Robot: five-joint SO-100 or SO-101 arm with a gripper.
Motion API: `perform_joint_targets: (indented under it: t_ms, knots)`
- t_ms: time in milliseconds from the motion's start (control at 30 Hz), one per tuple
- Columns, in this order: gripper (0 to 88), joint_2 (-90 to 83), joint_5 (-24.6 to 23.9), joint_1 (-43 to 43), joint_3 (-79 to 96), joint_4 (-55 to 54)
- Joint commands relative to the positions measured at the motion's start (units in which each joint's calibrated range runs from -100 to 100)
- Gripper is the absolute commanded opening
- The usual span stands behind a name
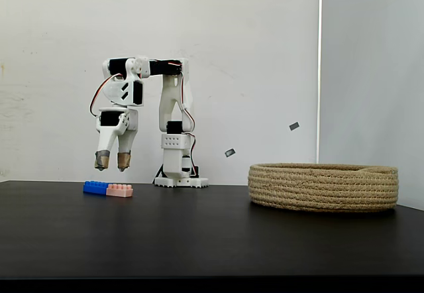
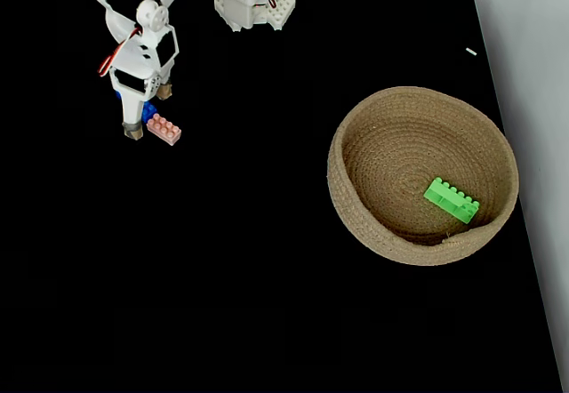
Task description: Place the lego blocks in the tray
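A blue lego block (image 1: 95, 187) and a pale pink one (image 1: 120, 190) lie end to end on the black table at the left. From above, the pink block (image 2: 164, 129) shows fully, while the blue block (image 2: 150, 114) is mostly hidden under the arm. My gripper (image 1: 112, 163) hangs open a little above these two, fingers pointing down and holding nothing; from above the gripper (image 2: 148, 112) straddles the blue block. A green lego block (image 2: 452, 200) lies inside the tray (image 2: 356, 224), a round rope basket. The tray (image 1: 323, 187) stands at the right.
The arm's white base (image 1: 180, 180) stands at the back of the table against a white wall. Bare black tabletop lies between the blocks and the tray. The table's right edge runs close past the tray (image 2: 524, 233).
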Motion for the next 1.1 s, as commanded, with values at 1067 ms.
perform_joint_targets:
  t_ms: [1067]
  knots:
    - [0.0, 0.8, -1.2, -1.9, 15.0, -15.0]
